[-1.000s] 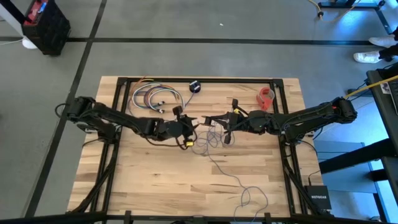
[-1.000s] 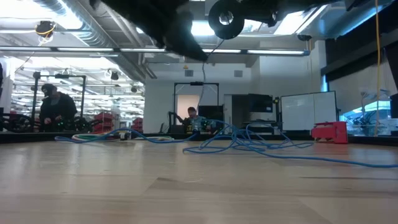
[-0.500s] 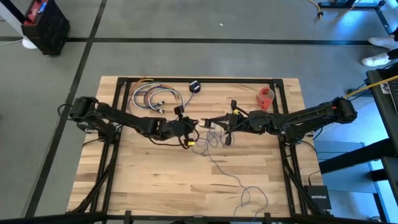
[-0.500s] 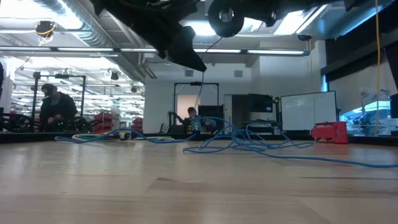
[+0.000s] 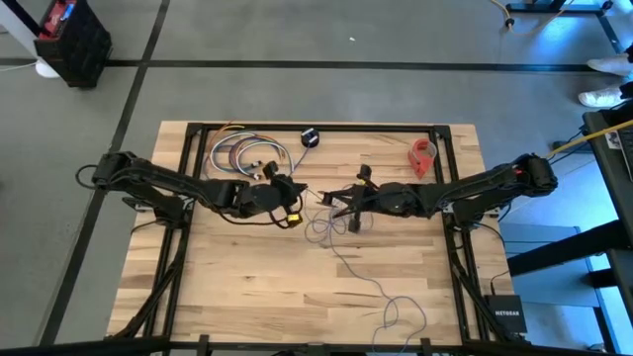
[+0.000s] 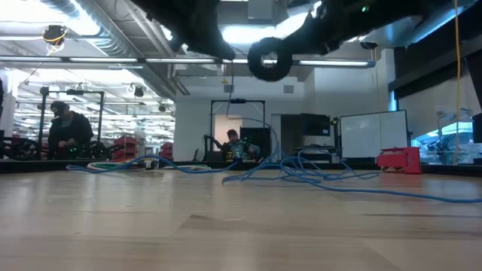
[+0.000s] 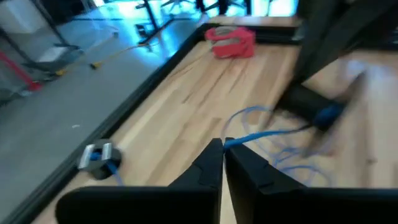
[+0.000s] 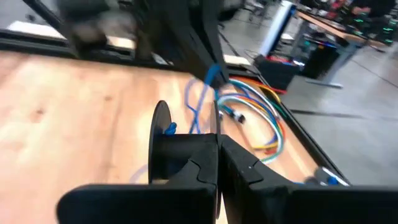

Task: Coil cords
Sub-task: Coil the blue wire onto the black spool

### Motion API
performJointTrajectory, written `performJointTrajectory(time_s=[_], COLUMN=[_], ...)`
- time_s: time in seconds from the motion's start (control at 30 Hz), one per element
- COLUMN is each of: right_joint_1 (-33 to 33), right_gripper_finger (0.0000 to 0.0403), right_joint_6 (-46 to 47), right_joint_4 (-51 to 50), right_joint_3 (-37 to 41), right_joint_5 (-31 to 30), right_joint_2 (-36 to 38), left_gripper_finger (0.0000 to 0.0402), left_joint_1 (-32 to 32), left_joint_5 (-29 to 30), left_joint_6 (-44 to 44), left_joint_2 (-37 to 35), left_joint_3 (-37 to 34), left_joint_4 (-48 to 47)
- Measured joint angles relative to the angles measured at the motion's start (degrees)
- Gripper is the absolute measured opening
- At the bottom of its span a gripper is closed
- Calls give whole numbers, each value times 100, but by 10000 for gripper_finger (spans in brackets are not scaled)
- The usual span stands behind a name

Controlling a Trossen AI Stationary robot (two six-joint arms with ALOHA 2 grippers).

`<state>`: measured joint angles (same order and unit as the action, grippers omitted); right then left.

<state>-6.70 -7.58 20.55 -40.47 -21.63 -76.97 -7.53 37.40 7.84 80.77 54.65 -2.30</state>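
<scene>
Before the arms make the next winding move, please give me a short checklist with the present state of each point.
1. Left gripper shut on the thin cord: ok, the cord leaves its fingertips.
2. Right gripper shut on the black spool: ok.
3. Cord runs between both grippers: ok, seen in the left wrist view.
4. Both grippers raised above the table: ok in the low view.
5. Loose cord free of knots: cannot tell; it lies in tangled loops on the table.
6. Multicoloured cable bundle apart from the cord: cannot tell; it lies close behind the left gripper.
</scene>
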Motion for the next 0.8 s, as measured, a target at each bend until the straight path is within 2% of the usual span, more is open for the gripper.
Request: performJointTrajectory(time_s=[0.23,0.37,0.5,0.8], right_joint_1=[74,259,393,496], right_gripper_finger=[4,4,4,5], right_joint_6=[-15,66,-1,2], right_joint_4=[461,739,1000,1537], right_joint_3=[0,-4,0,7], right_joint_5=[-642,-705,-1018,-771], right_joint_2=[-551,-860,-1047,-1084], left_gripper_finger=[5,11,12,13], left_joint_1=[2,-28,-61,-79], left_joint_5=[-670,-723,-865,-873], left_joint_6=[544,792,989,719], left_joint_2=[-19,-19,-19,369], left_joint_3=[0,-4,-2,2], left_joint_4=[145,210,231,1240])
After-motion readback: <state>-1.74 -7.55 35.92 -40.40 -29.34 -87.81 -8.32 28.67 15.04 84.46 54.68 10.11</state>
